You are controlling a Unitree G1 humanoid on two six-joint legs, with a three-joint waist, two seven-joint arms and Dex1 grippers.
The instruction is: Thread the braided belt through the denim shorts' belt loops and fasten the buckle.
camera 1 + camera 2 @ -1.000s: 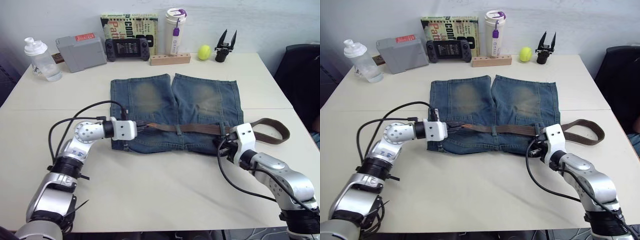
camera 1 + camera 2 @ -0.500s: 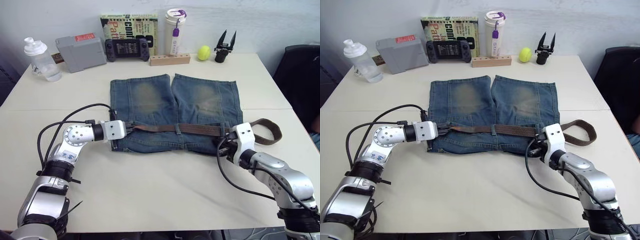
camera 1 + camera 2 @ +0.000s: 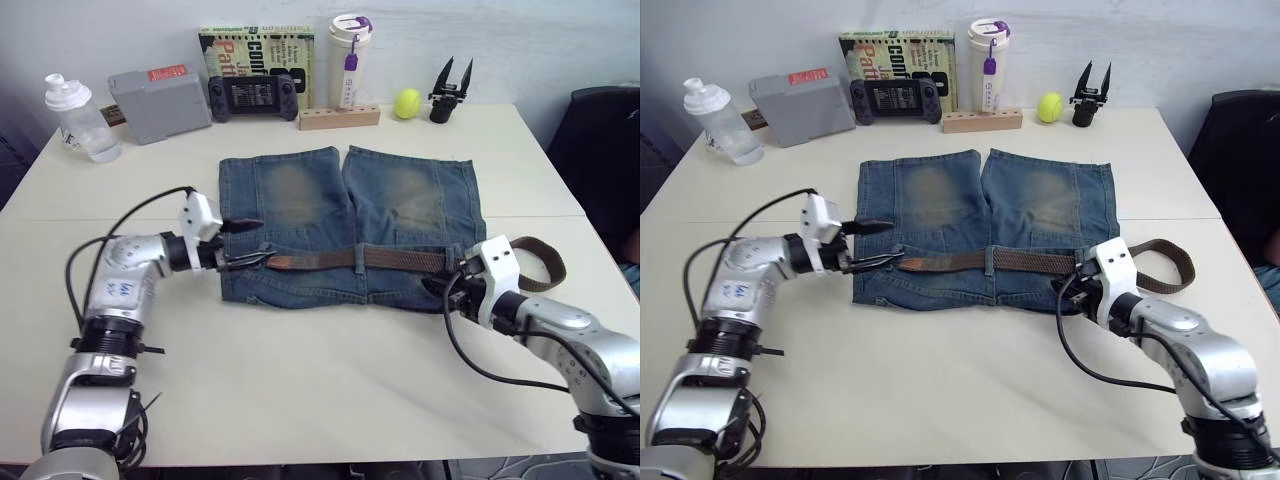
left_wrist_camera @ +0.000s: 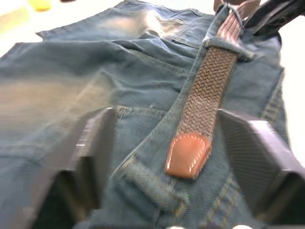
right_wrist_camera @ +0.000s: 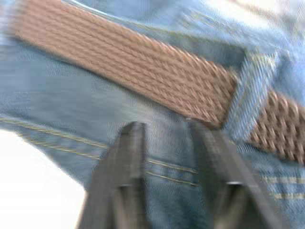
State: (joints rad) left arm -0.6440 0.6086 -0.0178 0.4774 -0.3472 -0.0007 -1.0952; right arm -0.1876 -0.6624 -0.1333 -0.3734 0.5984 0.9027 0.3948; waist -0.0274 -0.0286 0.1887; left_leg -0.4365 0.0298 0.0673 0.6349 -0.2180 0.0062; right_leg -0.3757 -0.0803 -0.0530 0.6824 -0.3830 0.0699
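Note:
The denim shorts (image 3: 350, 205) lie flat on the table, waistband toward me. The braided belt (image 3: 400, 258) runs along the waistband under the belt loops (image 3: 357, 258) and curls back in a loop (image 3: 545, 262) off the right side. Its tan leather tip (image 4: 188, 155) lies free between the wide-apart fingers of my open left gripper (image 3: 248, 243), at the waistband's left end. Near the far loop (image 4: 228, 45) a silvery frame (image 4: 232, 8) looks like the buckle. My right gripper (image 3: 440, 286) rests on the denim just below the belt, its fingers (image 5: 128, 157) apart and holding nothing.
Along the table's far edge stand a clear bottle (image 3: 75, 118), a grey box (image 3: 158, 100), a game console (image 3: 252, 95), a book (image 3: 255, 50), a white tumbler (image 3: 347, 60), a wooden block (image 3: 340, 118), a tennis ball (image 3: 407, 103) and a spare black gripper (image 3: 447, 90). A dark chair (image 3: 600, 140) stands at the right.
My left gripper pulled the belt tip leftward, then opened and let go of it. The curl of belt at the right has shrunk. My right gripper's fingers have parted.

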